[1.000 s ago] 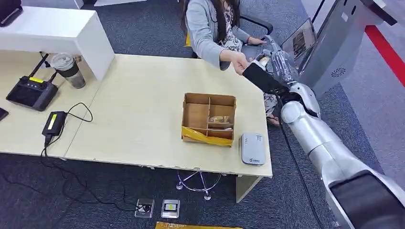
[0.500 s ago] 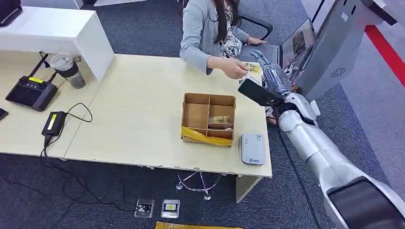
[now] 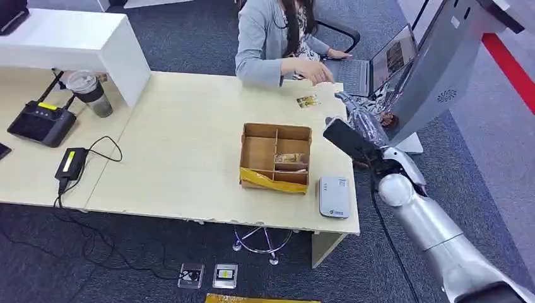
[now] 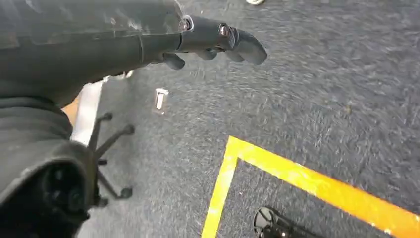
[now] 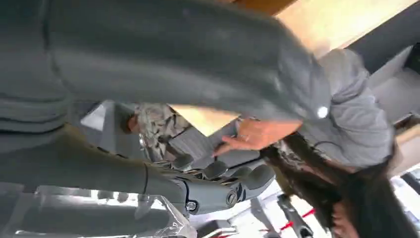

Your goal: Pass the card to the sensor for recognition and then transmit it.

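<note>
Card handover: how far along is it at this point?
Looks nearly done. The card lies on the table near the person's hand, apart from the robot. The right hand holds nothing, its fingers loosely curled beside the table edge. The left hand hangs over carpet. Whether the reader scanned the card cannot be told. What seems left is drawing the arm back.

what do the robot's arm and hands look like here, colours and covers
The right arm is rounded silver segments ending in a black wrist block, with clear plastic wrap over the dark grey right hand. Close up, the right hand has a ribbed grey cover and screw-jointed fingers. The left hand is dark grey too.
</note>
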{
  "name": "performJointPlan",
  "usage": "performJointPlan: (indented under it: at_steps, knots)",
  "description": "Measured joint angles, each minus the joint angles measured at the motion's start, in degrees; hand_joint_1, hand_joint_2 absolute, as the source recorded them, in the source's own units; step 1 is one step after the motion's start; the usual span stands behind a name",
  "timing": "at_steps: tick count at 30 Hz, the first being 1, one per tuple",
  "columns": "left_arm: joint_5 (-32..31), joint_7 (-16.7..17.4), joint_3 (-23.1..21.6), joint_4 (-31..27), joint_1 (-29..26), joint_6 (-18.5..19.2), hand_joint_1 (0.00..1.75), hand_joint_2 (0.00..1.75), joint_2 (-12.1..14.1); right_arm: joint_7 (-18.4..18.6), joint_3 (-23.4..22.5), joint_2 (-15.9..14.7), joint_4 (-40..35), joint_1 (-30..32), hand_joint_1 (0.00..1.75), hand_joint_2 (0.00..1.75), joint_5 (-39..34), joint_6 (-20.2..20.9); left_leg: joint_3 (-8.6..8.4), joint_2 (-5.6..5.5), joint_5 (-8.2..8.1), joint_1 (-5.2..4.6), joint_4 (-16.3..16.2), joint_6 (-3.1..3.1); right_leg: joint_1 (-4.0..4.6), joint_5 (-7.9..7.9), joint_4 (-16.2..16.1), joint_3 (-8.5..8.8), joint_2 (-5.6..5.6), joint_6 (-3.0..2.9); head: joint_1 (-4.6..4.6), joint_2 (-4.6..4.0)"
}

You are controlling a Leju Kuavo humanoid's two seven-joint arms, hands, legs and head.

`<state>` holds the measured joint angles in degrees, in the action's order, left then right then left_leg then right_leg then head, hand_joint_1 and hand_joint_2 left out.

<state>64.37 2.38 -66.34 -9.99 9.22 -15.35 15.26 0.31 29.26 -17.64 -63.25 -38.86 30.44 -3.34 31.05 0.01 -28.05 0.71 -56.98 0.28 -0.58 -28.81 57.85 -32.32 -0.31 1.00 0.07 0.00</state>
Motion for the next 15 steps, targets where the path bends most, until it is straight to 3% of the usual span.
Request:
performJointPlan:
  at_steps: [3,6,9,15]
  knots:
    - [0.98,0.44,0.07,0.00,-0.08,-1.00,0.00,0.00,-0.20,2.99,-1.94,-2.44,-11.88,6.24,0.00,1.75,-6.05,1.53,-0.01,0.06,-0.10,0.02,0.01,-0.09,0.01,-0.02,0.00,-0.03,0.04,-0.02,-0.08,0.00]
    - [1.22,1.51,0.09,-0.02,-0.03,-1.79,0.00,0.00,-0.46,6.71,-3.17,-4.76,-20.47,12.10,0.00,1.75,-5.96,-0.40,-0.06,0.07,-0.13,0.01,0.01,-0.07,0.01,-0.03,-0.01,-0.01,0.08,-0.03,0.00,0.00]
    - [1.27,2.10,0.07,-0.02,-0.15,-2.49,0.00,0.00,-0.68,9.48,-3.06,-8.16,-28.67,17.01,0.00,1.75,3.71,-4.20,-0.05,0.11,-0.13,0.01,0.01,-0.08,0.01,-0.03,-0.01,-0.01,0.09,-0.03,-0.04,0.00]
    - [1.27,2.14,0.07,-0.02,0.00,-4.43,0.00,0.00,-1.35,11.49,-1.62,-11.99,-37.81,22.95,0.00,1.75,17.95,-6.32,-0.08,0.16,-0.13,0.01,0.02,-0.08,0.01,-0.03,-0.01,0.01,0.13,-0.03,-0.04,0.00]
